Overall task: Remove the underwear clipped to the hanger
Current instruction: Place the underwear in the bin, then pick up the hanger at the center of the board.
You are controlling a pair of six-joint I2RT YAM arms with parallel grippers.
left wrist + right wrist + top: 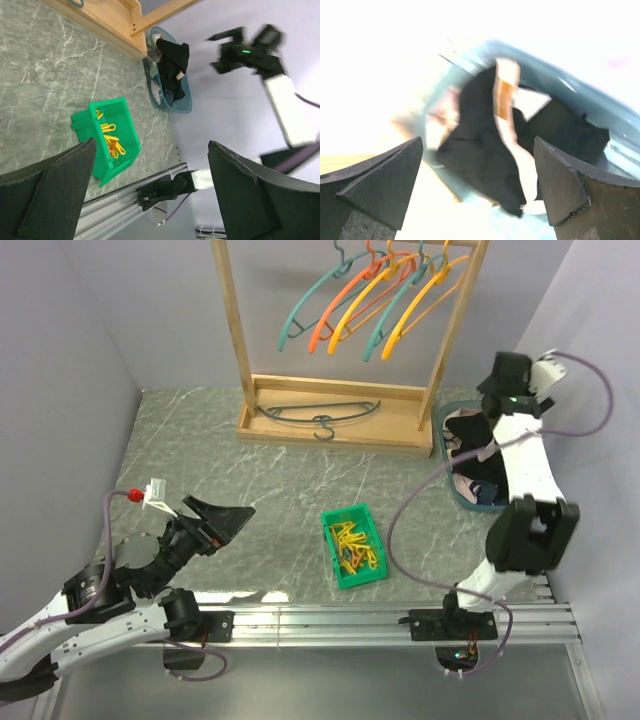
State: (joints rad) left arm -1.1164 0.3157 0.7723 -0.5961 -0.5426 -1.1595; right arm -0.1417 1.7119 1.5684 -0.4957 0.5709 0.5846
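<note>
We see the underwear (470, 165) lying in a heap in the blue basket (182, 107). Most of it is black, with some white bits. The basket sits at 3 o'clock on the table (200, 440), just beside the right foot of the wooden rack (245, 330). The right gripper (478, 141) hangs over the basket. Its two fingers are spread wide, and nothing is between them. The left gripper (151, 144) is at 8 o'clock, well apart from the basket. Its fingers are spread wide too, and they hold nothing. The rack stands at 12 o'clock. Bright hangers (380, 295) hang on its top bar. A dark hanger (320, 412) lies flat on its base. A green bin (127, 125) full of yellow pegs (111, 142) sits near 6 o'clock, between the two arms.
</note>
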